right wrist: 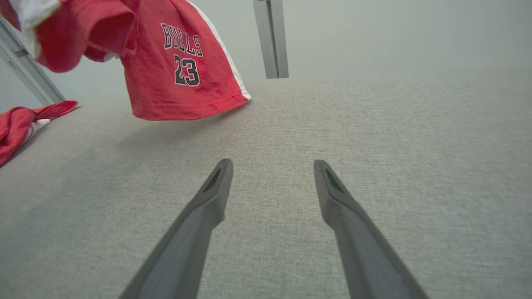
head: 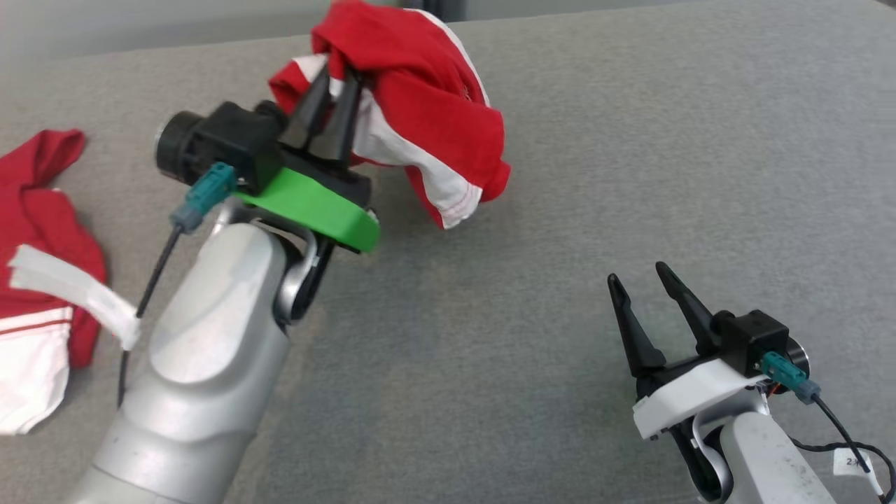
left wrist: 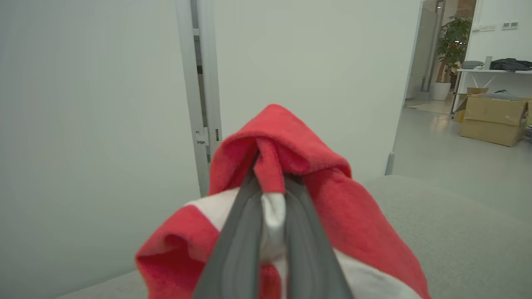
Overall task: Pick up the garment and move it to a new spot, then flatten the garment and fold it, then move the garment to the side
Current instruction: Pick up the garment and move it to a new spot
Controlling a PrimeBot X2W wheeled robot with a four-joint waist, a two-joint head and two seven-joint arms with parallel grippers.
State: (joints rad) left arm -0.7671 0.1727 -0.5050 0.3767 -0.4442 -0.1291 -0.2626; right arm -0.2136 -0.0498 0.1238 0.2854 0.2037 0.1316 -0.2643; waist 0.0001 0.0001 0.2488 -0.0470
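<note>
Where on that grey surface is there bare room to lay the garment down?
Bare: the stretch of surface between the held garment and the right gripper, and all to their right. Crowded: far left, where another red garment lies.

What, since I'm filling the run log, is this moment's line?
left gripper: shut on garment | right gripper: open, empty | table: second garment at left

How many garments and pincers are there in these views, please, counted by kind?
Garments: 2, the held garment and the lying garment.
Pincers: 2, the left pincer shut on the held garment, the right pincer open.
Total: 4
</note>
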